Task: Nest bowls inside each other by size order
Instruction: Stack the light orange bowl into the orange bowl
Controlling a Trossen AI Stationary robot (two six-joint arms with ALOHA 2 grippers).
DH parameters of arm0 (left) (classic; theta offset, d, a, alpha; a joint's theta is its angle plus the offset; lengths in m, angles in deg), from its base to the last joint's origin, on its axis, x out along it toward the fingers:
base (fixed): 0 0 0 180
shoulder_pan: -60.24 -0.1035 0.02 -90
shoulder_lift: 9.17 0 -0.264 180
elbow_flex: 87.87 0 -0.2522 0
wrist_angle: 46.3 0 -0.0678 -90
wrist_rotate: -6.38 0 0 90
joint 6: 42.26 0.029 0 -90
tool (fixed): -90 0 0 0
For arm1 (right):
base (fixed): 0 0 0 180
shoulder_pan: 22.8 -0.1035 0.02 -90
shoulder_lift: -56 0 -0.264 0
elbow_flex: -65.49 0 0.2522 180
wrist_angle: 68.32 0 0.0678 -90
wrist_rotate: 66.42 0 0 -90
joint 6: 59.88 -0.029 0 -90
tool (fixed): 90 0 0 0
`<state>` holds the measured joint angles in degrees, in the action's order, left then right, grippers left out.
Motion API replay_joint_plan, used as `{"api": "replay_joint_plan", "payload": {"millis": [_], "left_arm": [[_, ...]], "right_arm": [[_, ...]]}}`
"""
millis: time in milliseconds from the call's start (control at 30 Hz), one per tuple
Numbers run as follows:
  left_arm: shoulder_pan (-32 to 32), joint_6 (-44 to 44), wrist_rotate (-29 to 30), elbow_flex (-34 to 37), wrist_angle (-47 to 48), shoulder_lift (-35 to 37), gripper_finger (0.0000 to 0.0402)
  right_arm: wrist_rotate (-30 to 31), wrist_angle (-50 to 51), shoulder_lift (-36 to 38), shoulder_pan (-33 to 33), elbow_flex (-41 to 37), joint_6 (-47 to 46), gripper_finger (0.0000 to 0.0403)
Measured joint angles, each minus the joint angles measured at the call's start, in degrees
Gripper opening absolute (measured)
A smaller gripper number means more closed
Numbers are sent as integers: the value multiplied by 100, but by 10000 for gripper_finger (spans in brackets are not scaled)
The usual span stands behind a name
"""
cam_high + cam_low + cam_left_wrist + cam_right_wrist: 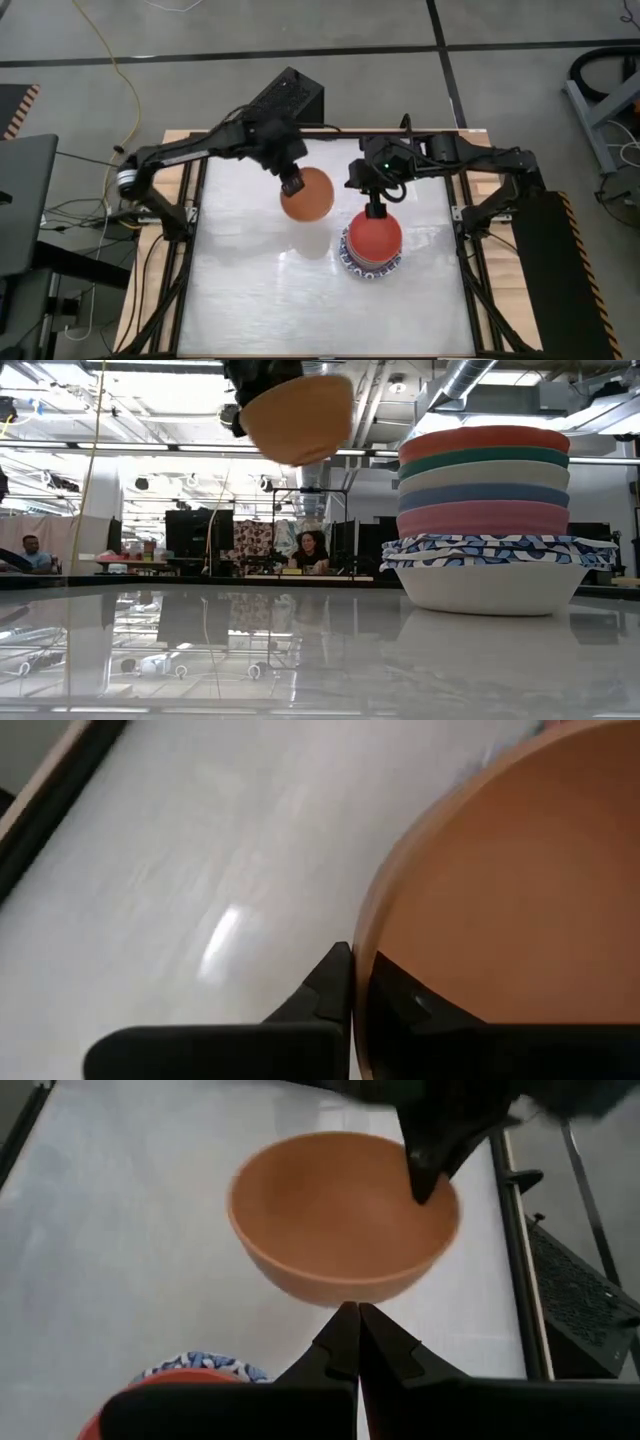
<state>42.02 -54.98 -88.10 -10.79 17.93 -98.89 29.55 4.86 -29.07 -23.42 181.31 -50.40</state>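
Glossy white table on grey concrete floor, seated people in the workshop behind, left gripper clamped on orange bowl held aloft, right gripper pinched together above stacked bowls, no legible writing.

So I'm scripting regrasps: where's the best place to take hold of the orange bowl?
Probably its thin rim, from above, one finger inside and one outside. The orange bowl sits open side up in the air, and the left claw already pinches its rim that way.
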Motion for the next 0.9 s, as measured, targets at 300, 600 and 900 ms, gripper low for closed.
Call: {"api": "replay_joint_plan", "payload": {"millis": [300, 600, 900], "left_arm": [[-13, 1758, -91, -2005, 1823, -1467, 0], [-9, 2344, -980, -2634, 1783, -1765, 0], [35, 2791, -1012, -2698, 1713, -1817, 0]], "right_arm": [[39, 5, 0, -241, 0, 177, 20], [-195, 173, 0, -402, 0, 827, 33], [-290, 126, -125, -449, 0, 1799, 130]]}}
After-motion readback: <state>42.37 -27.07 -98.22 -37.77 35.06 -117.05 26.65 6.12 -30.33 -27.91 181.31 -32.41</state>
